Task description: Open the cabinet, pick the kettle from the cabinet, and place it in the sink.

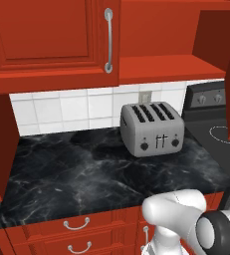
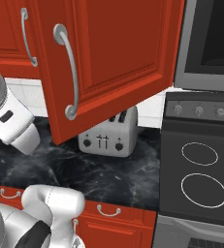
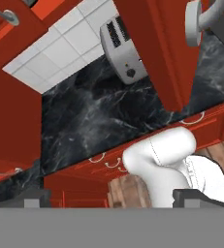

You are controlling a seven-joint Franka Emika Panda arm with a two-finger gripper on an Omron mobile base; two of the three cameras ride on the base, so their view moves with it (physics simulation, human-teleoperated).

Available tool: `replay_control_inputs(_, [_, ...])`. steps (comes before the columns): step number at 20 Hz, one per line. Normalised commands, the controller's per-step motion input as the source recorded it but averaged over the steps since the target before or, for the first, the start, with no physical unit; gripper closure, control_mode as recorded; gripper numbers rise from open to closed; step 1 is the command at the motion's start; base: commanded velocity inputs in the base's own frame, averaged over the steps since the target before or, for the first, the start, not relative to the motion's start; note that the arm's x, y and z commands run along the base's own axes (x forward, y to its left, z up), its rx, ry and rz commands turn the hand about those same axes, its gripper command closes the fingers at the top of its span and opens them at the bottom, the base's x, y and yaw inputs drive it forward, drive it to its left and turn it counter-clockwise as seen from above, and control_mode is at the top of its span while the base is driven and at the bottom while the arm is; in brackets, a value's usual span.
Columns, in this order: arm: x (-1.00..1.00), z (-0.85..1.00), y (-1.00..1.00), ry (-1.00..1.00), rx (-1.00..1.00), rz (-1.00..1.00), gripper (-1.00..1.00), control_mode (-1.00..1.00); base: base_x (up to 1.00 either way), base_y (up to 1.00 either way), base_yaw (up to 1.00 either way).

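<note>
Spread fingers (image 3: 106, 198) hang before the swung-out cabinet (image 3: 154, 48) door's edge, above the counter (image 3: 94, 116).
</note>
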Motion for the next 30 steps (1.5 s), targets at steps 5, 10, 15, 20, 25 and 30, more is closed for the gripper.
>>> replay_control_inputs(5, [0.19, -0.15, 0.19, -0.07, 0.08, -0.16, -1.0, -1.0, 0.0, 0.0, 0.0])
replay_control_inputs(10, [0.3, -0.1, 0.21, -0.02, 0.14, -0.24, -1.0, -1.0, 0.0, 0.0, 0.0])
replay_control_inputs(15, [0.34, -0.08, 0.16, -0.03, 0.19, -0.25, -1.0, -1.0, 0.0, 0.0, 0.0])
replay_control_inputs(20, [0.37, -0.09, 0.14, -0.13, 0.08, -0.34, -1.0, -1.0, 0.0, 0.0, 0.0])
replay_control_inputs(25, [0.38, -0.09, 0.08, -0.27, 0.0, -0.44, -1.0, -1.0, 0.0, 0.0, 0.0])
replay_control_inputs(30, [0.36, -0.06, 0.0, -0.16, 0.0, -0.46, -1.0, -1.0, 0.0, 0.0, 0.0])
